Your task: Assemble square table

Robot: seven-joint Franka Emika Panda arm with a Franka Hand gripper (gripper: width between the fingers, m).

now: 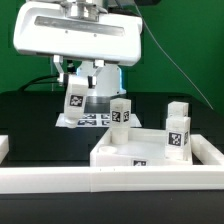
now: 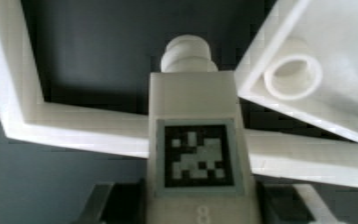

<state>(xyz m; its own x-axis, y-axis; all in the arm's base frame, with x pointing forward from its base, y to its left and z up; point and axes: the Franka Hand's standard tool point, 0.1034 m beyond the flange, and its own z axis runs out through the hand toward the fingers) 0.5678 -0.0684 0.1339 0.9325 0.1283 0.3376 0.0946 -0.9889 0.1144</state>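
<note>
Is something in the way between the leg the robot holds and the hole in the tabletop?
Nothing visible. The gripper holds the leg. In the wrist view, only bare table and the tabletop's rim show between the leg's tip and the open hole in the tabletop.

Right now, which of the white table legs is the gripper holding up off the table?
The leg at the exterior view's left, held in the gripper above the black table. The other legs that can be seen stand upright, untouched, around the square slab.
</note>
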